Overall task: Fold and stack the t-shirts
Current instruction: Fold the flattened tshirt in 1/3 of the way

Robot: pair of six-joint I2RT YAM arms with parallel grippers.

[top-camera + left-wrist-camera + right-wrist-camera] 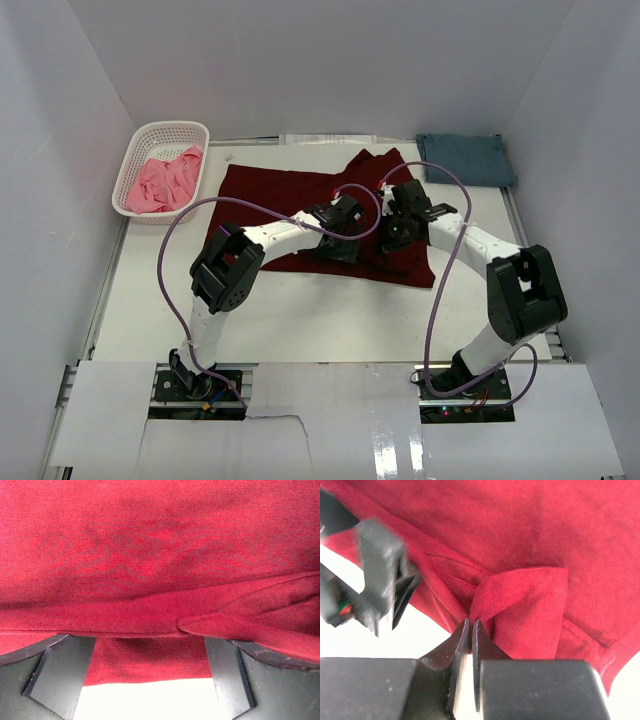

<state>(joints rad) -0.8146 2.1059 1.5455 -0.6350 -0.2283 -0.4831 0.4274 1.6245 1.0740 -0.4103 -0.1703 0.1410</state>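
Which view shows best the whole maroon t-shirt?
The top external view: the maroon t-shirt lies spread on the table there, outline mostly visible. Both wrist views show only close patches of its cloth and folded hems.

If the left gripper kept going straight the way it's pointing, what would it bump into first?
The dark maroon t-shirt. The left gripper has its jaws open right at the shirt's folded edge, and red cloth fills everything ahead. It would most likely push straight into that fabric.

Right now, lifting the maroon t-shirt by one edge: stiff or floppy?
Likely floppy: the maroon t-shirt creases and folds over near the right hand. Probably light, since the knit looks thin. Pushed, it would likely bunch rather than slide flat.
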